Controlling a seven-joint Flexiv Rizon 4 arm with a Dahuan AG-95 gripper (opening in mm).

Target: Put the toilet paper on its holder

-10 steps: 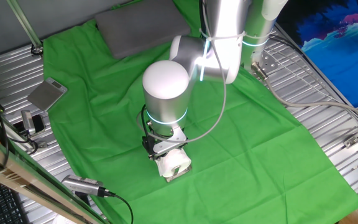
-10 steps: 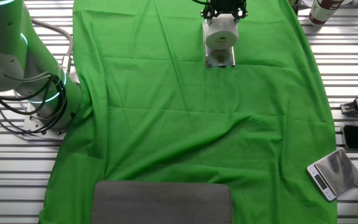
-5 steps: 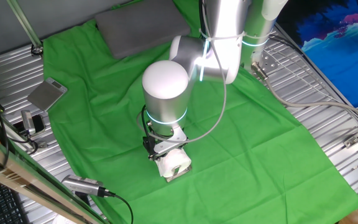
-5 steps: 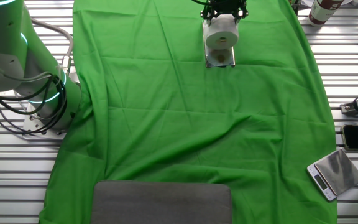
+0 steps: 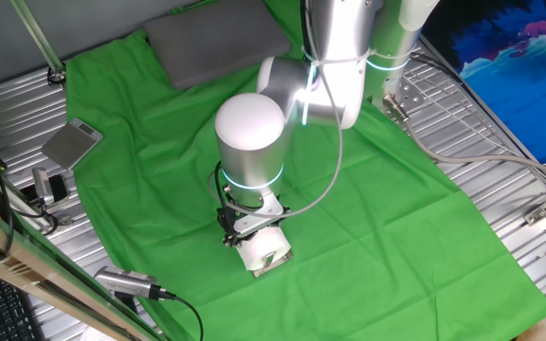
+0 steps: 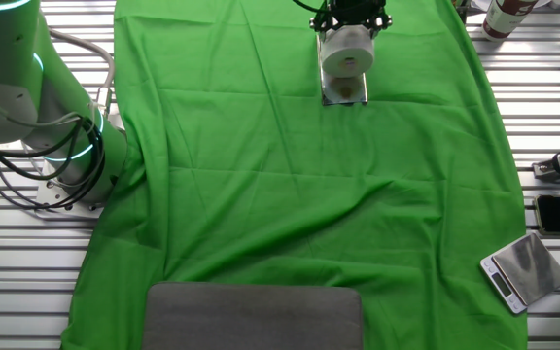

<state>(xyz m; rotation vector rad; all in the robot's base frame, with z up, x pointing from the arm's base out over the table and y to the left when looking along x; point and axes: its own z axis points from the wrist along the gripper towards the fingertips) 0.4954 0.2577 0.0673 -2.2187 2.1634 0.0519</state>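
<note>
Change from the earlier pictures is slight: in one fixed view the arm's white rounded joint cap (image 5: 249, 121) lies a little further left, and in the other fixed view the small white cylindrical toilet paper roll (image 6: 346, 51) with its hollow core sits marginally higher; the gripper's fingers have also opened wider; the rest is unchanged.

Nearest in the other fixed view lies a flat dull grey rectangular pad (image 6: 253, 316), with a small silver scale (image 6: 523, 269) at the near right on the slatted metal table (image 6: 27, 282). A green cloth (image 6: 299, 185) covers the middle of the table.

At the far edge, the black two-finger gripper (image 6: 352, 17) is open at the top of the toilet paper roll, one finger on each side. The roll appears, core facing the camera, directly over the small shiny chrome rectangular holder (image 6: 343, 90); contact between them cannot be told. In one fixed view the roll (image 5: 260, 248) likewise covers most of the holder (image 5: 275, 266).

No containers appear.
</note>
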